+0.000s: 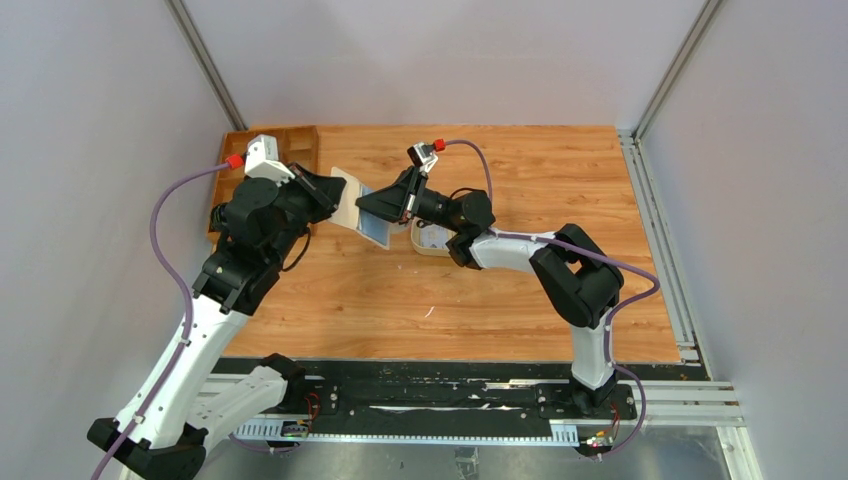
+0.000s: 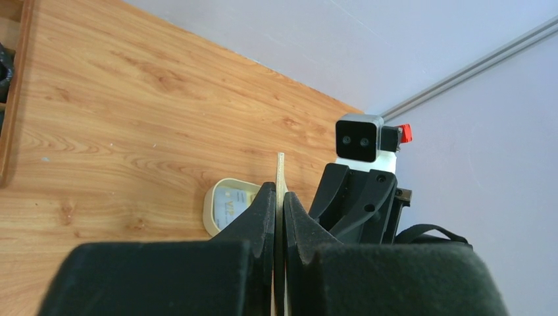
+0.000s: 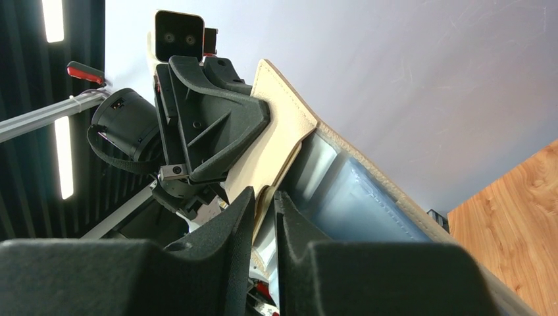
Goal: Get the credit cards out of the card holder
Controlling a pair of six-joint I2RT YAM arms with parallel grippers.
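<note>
Because the holder [image 1: 362, 212] has to be spread open before anything will slide out of it, I have both arms raised off the counter [image 1: 500, 300], and the holder hangs in the air between them, clear of the wood. My left hand [image 2: 281, 197] is clamped flat on the cream outer flap, which shows edge-on between its fingers, and that anchors one side. My right hand [image 3: 264, 210] is closed on a thin cream piece at the inner edge, just beside the blue-grey pockets [image 3: 358, 197]. I cannot tell whether that piece is a card or the snap tab. I judge the step in hand to be drawing a card out against the left hand's hold. The tray [image 1: 432, 247] sits on the counter below the right hand, placed so a freed card has somewhere close to land. At least one whitish card [image 2: 230, 207] lies in it, so the job looks partly done. How many cards remain in the pockets is hidden from me.
</note>
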